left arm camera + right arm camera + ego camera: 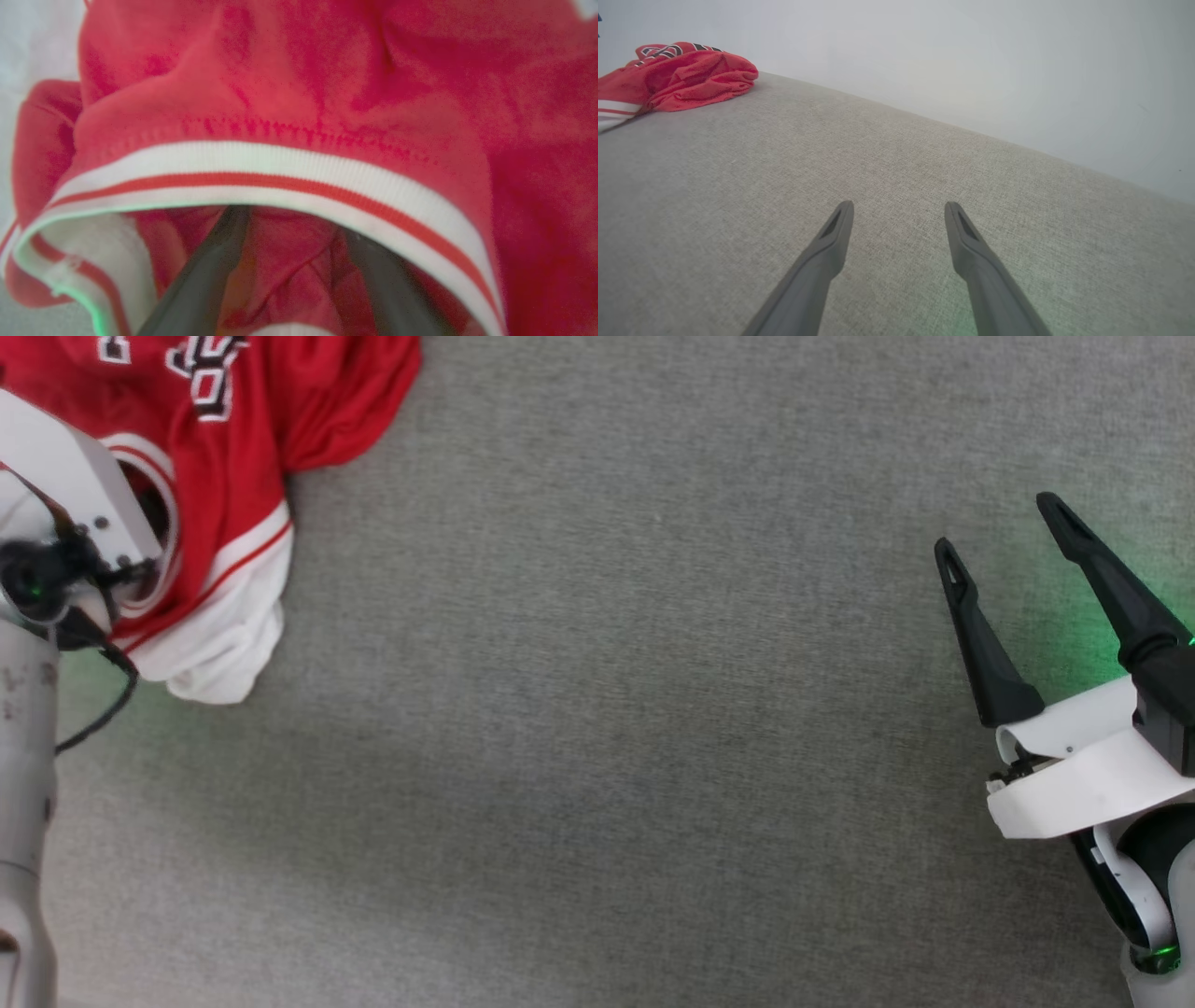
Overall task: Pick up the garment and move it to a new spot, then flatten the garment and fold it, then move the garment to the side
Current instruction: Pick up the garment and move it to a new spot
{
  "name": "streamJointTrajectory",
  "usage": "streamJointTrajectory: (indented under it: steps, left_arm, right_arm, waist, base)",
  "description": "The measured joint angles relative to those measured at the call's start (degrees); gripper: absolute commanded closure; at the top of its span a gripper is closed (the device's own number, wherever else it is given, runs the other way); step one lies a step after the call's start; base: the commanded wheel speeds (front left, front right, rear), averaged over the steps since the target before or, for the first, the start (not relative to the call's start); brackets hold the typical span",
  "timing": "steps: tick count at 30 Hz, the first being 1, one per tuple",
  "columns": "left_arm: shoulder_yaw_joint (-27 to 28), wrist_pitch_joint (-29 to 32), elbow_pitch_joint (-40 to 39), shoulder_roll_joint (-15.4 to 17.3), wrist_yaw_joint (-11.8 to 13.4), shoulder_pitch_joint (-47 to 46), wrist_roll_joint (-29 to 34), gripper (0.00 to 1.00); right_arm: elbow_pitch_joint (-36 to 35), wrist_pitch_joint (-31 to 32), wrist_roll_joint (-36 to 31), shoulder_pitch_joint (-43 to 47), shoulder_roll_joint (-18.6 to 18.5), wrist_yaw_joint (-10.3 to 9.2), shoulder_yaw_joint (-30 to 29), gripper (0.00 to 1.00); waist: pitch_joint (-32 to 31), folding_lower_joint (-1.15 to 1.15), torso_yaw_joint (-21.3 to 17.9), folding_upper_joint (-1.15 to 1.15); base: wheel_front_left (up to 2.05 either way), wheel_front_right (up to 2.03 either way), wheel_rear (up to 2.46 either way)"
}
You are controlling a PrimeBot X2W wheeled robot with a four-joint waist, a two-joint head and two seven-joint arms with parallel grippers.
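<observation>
**Item: the garment** [219, 476]. Red jersey with a white sleeve [219, 644], striped trim [280, 179] and black lettering [210, 373]. It lies bunched, not flat, on the grey fabric surface [597, 756].

**Edges and open room**
- In the head view the garment runs past the top and left edges, so its full extent is not shown.
- From the garment's hem and sleeve toward the right gripper [995, 523], the surface is bare grey cloth.
- In the right wrist view the surface's far edge [971, 133] starts just behind the garment and runs away from it, with a pale wall [971, 56] beyond.

**Fingers relative to the garment**
- Left gripper [296, 224]: directly on the garment, with the left arm [56, 513] over its neck opening. The fingers [205, 280] are spread wide and pass under the curved striped rim, with red cloth between and around them. The tips are hidden behind the trim, and the view is blurred. They probably touch the cloth inside, though that cannot be told for certain. No pinch shows.
- Right gripper: well apart from the garment, over bare surface, fingers [822, 261] spread wide with nothing between them.
</observation>
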Motion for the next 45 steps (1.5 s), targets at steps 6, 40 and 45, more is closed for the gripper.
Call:
streamJointTrajectory:
  steps: [6,40,45]
  left_arm:
    - [0.3,-1.6,6.3,0.1,-0.6,-3.2,-0.4,0.53]
    - [-9.3,-15.2,-3.7,5.2,-4.7,-11.6,8.3,1.0]
    - [-9.5,-10.5,-12.2,5.6,-4.0,-9.8,7.1,1.0]
  right_arm:
    - [-0.2,0.5,-0.1,-0.6,0.2,0.0,0.1,0.0]
    - [15.9,-9.6,2.7,7.3,6.9,0.0,1.6,0.0]
    - [16.9,-10.4,2.7,8.0,7.7,0.0,0.1,0.0]
  waist:
    - [1.7,0.0,-1.6,0.0]
    - [-25.3,0.0,-0.2,0.0]
    - [-29.3,0.0,-0.9,0.0]
  base:
    - [0.0,0.0,0.0]
    - [0.0,0.0,0.0]
    - [0.0,0.0,0.0]
